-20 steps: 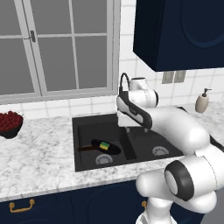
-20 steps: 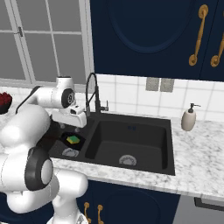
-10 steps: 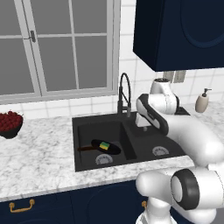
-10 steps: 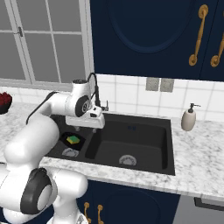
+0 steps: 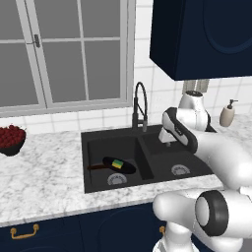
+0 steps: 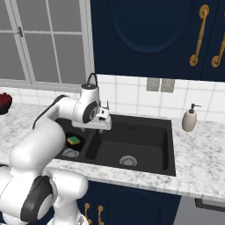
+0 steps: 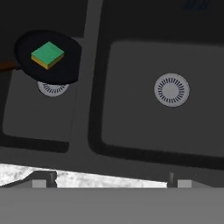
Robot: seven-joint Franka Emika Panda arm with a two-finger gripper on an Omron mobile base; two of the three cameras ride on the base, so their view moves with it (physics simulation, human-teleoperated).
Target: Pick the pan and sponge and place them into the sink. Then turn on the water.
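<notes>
- No brand, label or readable writing shows on any item — the soap bottle, the cabinet doors and the outlet plates on the tiles are all plain.
- The gripper hangs over the sink, above the strip between the two basins and toward the back rim, its jaws spread wide with nothing between them.
- In the hand view the two fingertips stand far apart at the bottom edge, over the marble counter edge and the sink's rim.
- The pan lies in the left basin, off to one side of the jaws and below them, its reddish-brown handle pointing away from the divider.
- The sponge — green side up, yellow layer at its edge — rests inside the pan, touching its floor.
- The pan partly covers the left drain; the right drain lies bare, off to the right of the jaws and nearer the front.
- The faucet stands behind the sink, just beside the hand; no stream of water can be seen.
- Since half a second ago the hand has swung further toward the right basin and away from the faucet's neck; a second ago it was over the left basin, close above the pan.
- The pan, sponge and bowl of red fruit lie as they did before, and the jaws are as wide as they were.
</notes>
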